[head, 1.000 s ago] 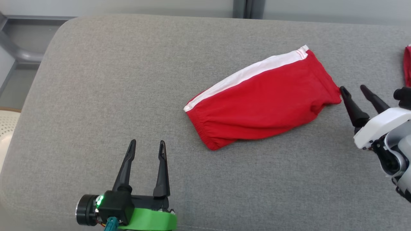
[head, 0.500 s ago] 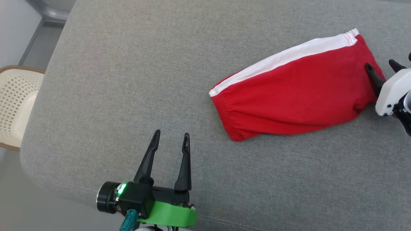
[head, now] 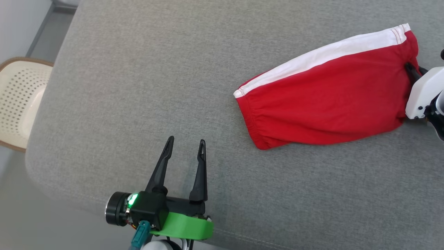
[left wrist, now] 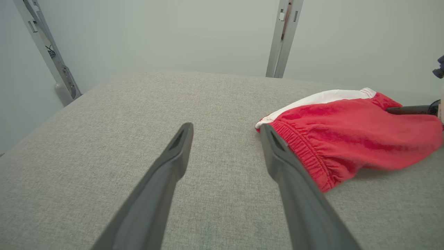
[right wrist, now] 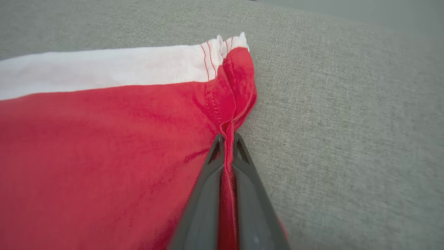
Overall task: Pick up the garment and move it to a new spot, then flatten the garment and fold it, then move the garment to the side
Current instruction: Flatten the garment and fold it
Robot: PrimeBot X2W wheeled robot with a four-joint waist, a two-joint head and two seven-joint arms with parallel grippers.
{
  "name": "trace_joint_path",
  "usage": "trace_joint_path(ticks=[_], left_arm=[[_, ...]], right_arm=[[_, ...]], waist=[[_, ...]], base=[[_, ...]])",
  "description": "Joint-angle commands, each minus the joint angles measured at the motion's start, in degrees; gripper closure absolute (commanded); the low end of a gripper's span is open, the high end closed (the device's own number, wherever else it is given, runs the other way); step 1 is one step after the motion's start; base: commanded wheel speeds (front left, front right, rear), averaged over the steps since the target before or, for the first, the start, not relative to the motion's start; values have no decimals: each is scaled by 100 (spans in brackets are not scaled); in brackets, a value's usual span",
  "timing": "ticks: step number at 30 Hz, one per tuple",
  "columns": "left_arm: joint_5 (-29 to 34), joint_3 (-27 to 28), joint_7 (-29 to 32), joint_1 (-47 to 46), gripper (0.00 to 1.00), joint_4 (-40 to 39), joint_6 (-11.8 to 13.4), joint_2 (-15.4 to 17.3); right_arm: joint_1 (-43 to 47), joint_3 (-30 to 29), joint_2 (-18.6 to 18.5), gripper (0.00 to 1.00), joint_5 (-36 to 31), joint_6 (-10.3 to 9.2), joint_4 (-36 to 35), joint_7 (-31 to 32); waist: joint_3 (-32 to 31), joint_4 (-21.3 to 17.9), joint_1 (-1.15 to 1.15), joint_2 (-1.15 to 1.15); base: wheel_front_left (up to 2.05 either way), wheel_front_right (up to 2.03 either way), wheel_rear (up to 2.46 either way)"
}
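Note:
The garment [head: 326,93] is a folded pair of red shorts with a white side stripe, lying on the grey cushion at the right. My right gripper [head: 412,71] is shut on its right hem; the right wrist view has both fingers pinching a ridge of red cloth [right wrist: 227,137] just below the white stripe's end. The left gripper [head: 185,142] hovers open over bare cushion near the front edge, to the left of the elastic waistband [left wrist: 305,152], with nothing between its fingers. In the left wrist view the garment [left wrist: 347,132] lies just right of that gripper [left wrist: 227,126].
The grey cushion [head: 138,86] has a rounded front-left corner with floor beyond it. A cream perforated basket [head: 17,100] stands at the far left. Grey metal posts [left wrist: 282,38] rise against the pale wall behind the cushion.
The right gripper moved in over the garment's right hem and closed on it, bunching the cloth. The head camera shifted, so the whole scene slid right. The left gripper stayed open.

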Motion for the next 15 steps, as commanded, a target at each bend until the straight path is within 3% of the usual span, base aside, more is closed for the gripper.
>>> trace_joint_path(ticks=[1,15], left_arm=[[96,53,0,-57,0,21,-14,-5],[437,412,0,-69,0,104,-220,1]], right_arm=[[233,49,-29,100,50,-24,159,-4],[301,254,-291,100,68,-19,18,-606]], waist=[[-90,-213,0,0],[-303,-1484,0,0]], base=[[0,0,0],[0,0,0]])
